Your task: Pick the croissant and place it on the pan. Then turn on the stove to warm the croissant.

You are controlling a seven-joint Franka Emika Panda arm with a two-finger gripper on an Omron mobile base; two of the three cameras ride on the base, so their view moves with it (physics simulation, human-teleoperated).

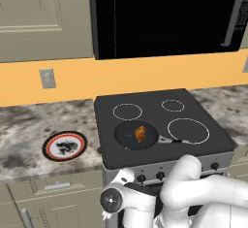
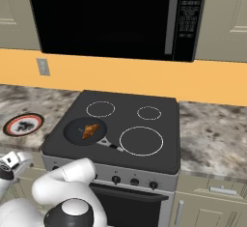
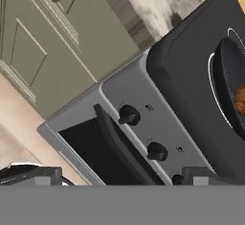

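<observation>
The small golden-brown lumpy croissant (image 1: 140, 134) is seen lying inside the round shallow black frying pan (image 1: 127, 136), which sits on the front-left ring of the black glass stove (image 1: 193, 106). Placement is judged done, and the knob turn is judged to remain.

In the hand view the two-finger gripper (image 3: 119, 176) is held wide apart with nothing between its tips, facing the silver front panel and its black knobs (image 3: 128, 115).

The wrong knob could be turned, since several sit in a row and their markings are too small to read. A burner without the pan could then be heated. The fingers could also slip off a knob if it is approached off-centre.

In the hand view the pan and croissant are cut off at the right edge. The pan's handle (image 2: 112, 146) is easy to make out against the dark glass in both base views.
</observation>
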